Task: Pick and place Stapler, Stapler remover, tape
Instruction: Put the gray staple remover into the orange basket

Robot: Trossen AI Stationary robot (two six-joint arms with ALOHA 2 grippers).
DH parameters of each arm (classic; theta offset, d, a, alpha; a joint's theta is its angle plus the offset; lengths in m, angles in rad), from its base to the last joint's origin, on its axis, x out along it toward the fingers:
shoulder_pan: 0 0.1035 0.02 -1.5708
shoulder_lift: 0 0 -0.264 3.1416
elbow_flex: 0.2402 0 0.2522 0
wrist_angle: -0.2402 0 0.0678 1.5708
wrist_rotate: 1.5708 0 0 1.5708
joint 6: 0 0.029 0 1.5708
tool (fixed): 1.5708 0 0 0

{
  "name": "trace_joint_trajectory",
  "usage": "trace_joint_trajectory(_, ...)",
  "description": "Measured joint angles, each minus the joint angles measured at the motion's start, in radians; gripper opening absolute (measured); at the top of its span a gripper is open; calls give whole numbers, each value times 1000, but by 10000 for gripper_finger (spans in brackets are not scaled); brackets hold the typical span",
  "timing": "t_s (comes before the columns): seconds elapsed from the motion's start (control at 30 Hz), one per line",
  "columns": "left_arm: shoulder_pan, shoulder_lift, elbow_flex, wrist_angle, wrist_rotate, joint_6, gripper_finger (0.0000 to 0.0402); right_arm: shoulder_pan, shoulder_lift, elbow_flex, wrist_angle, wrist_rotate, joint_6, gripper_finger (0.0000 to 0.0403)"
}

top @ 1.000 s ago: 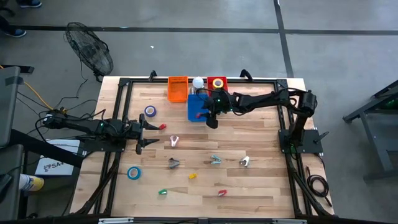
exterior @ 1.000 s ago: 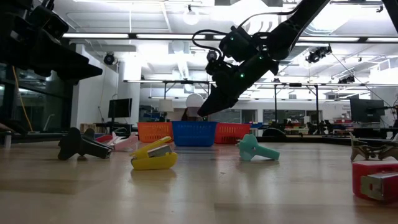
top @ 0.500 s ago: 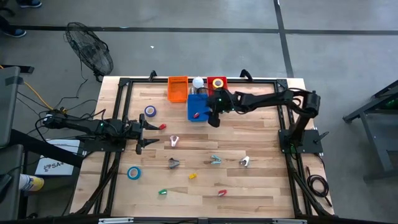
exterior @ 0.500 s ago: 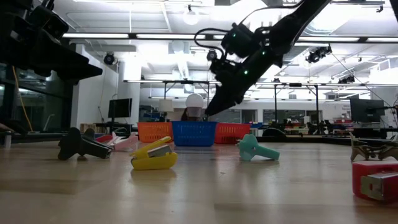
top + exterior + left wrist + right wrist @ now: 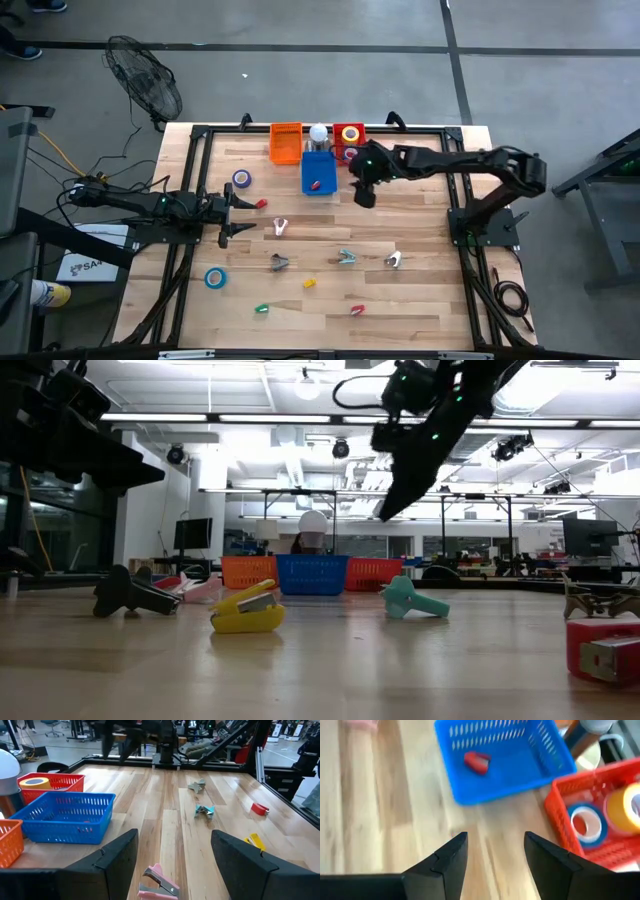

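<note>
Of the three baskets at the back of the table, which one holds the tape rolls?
The red basket, nearest the right arm; it holds a blue and a yellow roll.

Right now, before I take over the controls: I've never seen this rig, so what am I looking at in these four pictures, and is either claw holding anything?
You see two dark robot arms at a wooden table.

One picture looks straight down, one looks level across the tabletop, and two come from cameras on the arms' wrists.

The left gripper waits open over the table's left side, holding nothing. The right gripper is open and empty, raised beside the blue basket, which holds a small red stapler. Next to it stand an orange basket and a red basket containing tape rolls.

Small staplers and staple removers lie scattered on the table, along with two blue tape rolls.
</note>
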Motion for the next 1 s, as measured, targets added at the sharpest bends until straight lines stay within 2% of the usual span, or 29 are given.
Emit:
trace_joint_trajectory(0.17, 0, 0, 0, 0, 0, 0, 246, 45, -59, 0, -142, 47, 22, 182)
trace_joint_trajectory(0.4, 0, 0, 0, 0, 0, 0, 246, 95, -73, 0, -328, 77, 21, 182)
trace_joint_trajectory(0.77, 0, 0, 0, 0, 0, 0, 246, 126, -73, 0, -413, 83, -31, 178)
trace_joint_trajectory(1.0, 0, 0, 0, 0, 0, 0, 246, 184, -73, 0, -479, 33, 28, 173)
